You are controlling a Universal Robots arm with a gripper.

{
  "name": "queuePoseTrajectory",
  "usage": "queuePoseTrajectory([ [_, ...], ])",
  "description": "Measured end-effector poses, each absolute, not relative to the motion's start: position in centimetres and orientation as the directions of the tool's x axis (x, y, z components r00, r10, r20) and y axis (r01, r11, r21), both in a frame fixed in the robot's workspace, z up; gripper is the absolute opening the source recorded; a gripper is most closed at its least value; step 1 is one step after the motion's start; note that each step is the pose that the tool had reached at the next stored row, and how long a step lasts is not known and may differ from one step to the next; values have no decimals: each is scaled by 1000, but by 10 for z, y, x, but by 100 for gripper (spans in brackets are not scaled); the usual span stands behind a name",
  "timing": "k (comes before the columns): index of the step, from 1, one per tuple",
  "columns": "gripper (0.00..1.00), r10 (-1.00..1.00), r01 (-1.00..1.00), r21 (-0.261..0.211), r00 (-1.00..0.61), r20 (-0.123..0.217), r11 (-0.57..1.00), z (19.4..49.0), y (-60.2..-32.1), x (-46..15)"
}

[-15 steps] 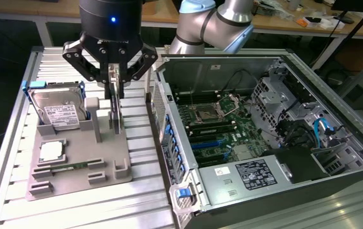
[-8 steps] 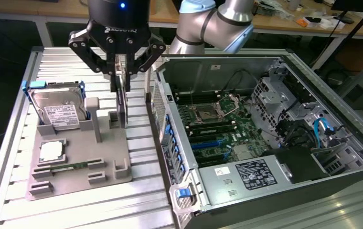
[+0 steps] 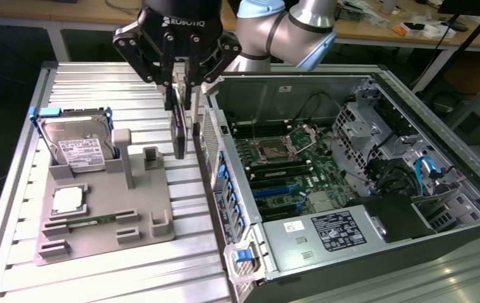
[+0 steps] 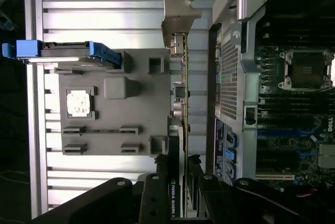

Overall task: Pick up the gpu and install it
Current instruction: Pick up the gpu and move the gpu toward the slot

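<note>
The gpu (image 3: 179,126) is a thin dark card that hangs edge-on below my gripper (image 3: 181,85). My gripper is shut on the gpu's upper edge. The card is lifted off the grey holder (image 3: 105,218) and hangs over the gap between the holder and the open computer case (image 3: 366,189). In the wrist view the gpu (image 4: 181,103) runs as a narrow strip away from my gripper (image 4: 178,169), with its silvery bracket (image 4: 178,14) at the far end. The case wall (image 4: 230,77) lies just beside it.
A hard drive in a blue frame (image 3: 76,142) stands in the holder, which also carries a square processor (image 3: 69,201) and a green memory stick (image 3: 96,221). The motherboard (image 3: 287,170) lies inside the case. Everything rests on a ribbed metal table (image 3: 122,271).
</note>
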State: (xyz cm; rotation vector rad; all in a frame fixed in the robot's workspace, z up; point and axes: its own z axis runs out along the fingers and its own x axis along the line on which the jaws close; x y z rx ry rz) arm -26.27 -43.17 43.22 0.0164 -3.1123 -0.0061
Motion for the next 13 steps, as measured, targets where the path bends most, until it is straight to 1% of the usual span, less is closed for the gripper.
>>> queuePoseTrajectory([
  [13,27,-11,-10,4,-999,31,1000,448,-432,-218],
])
